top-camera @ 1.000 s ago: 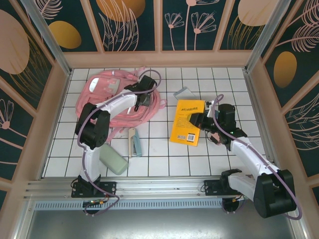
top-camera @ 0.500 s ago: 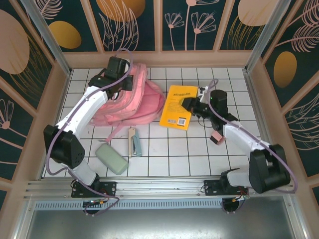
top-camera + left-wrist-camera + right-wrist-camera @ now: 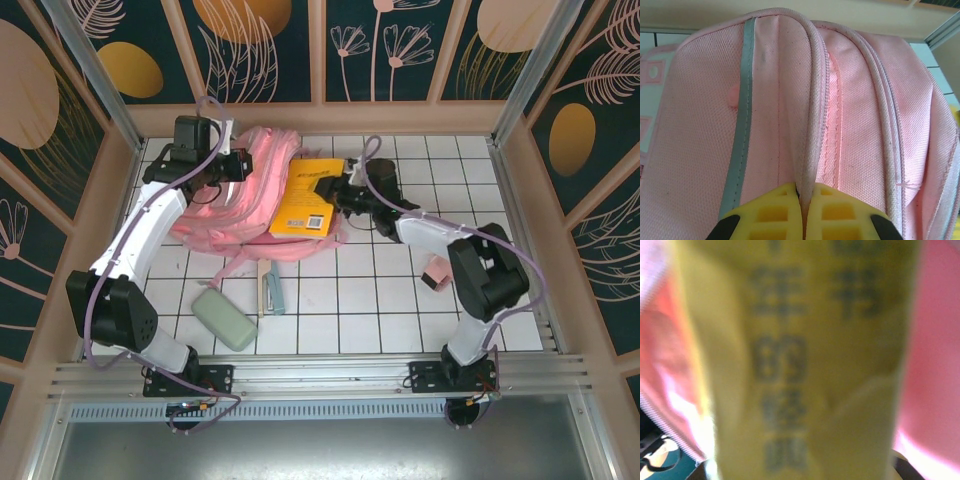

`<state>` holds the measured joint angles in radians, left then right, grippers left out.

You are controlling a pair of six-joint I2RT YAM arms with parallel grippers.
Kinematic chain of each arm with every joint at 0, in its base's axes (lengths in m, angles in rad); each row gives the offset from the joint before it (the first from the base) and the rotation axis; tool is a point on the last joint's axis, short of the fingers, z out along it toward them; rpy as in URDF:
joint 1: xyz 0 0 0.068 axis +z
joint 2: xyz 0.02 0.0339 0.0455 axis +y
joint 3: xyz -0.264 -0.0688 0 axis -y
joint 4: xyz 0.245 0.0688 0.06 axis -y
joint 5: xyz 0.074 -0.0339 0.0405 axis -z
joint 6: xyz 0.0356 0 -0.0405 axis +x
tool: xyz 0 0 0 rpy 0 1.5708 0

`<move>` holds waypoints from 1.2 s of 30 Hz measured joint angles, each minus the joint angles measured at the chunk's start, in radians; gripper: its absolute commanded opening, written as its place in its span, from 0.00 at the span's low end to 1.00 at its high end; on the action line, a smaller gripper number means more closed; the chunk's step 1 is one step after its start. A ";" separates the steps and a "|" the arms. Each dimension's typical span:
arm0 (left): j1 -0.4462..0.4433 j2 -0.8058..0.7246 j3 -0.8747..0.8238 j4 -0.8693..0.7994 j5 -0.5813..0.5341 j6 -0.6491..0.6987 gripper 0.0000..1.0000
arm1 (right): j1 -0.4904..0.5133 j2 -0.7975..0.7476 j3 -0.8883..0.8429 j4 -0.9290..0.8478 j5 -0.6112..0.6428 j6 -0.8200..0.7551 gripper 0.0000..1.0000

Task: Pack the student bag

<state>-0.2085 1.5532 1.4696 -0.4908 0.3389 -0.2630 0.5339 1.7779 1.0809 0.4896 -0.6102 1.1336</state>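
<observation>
Step in hand: loading the book. Left gripper point(image 3: 802, 205) is clamped on a piped seam of the bag point(image 3: 220, 215), which is soft pink woven fabric at the tabletop's far-left corner. This probably holds the mouth up. The flat, glossy yellow book point(image 3: 305, 195) lies tilted on the bag, pinched by the right gripper point(image 3: 338, 190). Next move calls for sliding it in edge-first.

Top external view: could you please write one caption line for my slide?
Left gripper pinches a seam of the pink student bag while the right gripper holds a yellow book over it.
</observation>
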 measured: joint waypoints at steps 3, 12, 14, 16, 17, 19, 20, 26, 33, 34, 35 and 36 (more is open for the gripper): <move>0.006 0.000 0.000 0.001 0.032 -0.016 0.00 | 0.041 0.066 0.032 0.009 0.035 0.042 0.00; 0.021 -0.003 0.000 0.016 0.133 -0.048 0.00 | 0.054 0.243 0.215 0.038 0.057 0.099 0.00; 0.022 -0.008 0.000 0.017 0.156 -0.058 0.00 | 0.052 0.261 0.246 0.047 0.057 0.113 0.00; 0.022 -0.012 0.000 0.020 0.179 -0.066 0.00 | 0.054 0.280 0.286 0.055 0.056 0.123 0.00; 0.022 -0.013 0.000 0.023 0.193 -0.073 0.00 | 0.057 0.294 0.313 0.055 0.055 0.127 0.00; 0.022 -0.013 0.000 0.030 0.219 -0.087 0.00 | 0.066 0.327 0.368 0.056 0.053 0.131 0.00; 0.022 -0.013 0.000 0.034 0.232 -0.094 0.00 | 0.072 0.347 0.396 0.056 0.053 0.133 0.00; 0.024 -0.013 0.000 0.053 0.282 -0.126 0.00 | 0.116 0.493 0.568 -0.010 0.089 0.130 0.00; 0.024 0.008 0.000 0.088 0.311 -0.154 0.00 | 0.161 0.669 0.848 -0.225 0.216 0.111 0.16; 0.026 0.010 0.000 0.093 0.311 -0.154 0.00 | 0.166 0.698 0.902 -0.254 0.225 0.111 0.24; 0.026 0.010 0.000 0.096 0.310 -0.154 0.00 | 0.170 0.719 0.941 -0.278 0.228 0.111 0.31; 0.027 0.011 0.001 0.098 0.307 -0.154 0.00 | 0.172 0.737 0.977 -0.301 0.230 0.105 0.39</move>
<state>-0.1814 1.5639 1.4704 -0.3931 0.6456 -0.4171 0.7059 2.5149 2.0575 0.1890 -0.3801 1.2381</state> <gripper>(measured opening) 0.062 0.265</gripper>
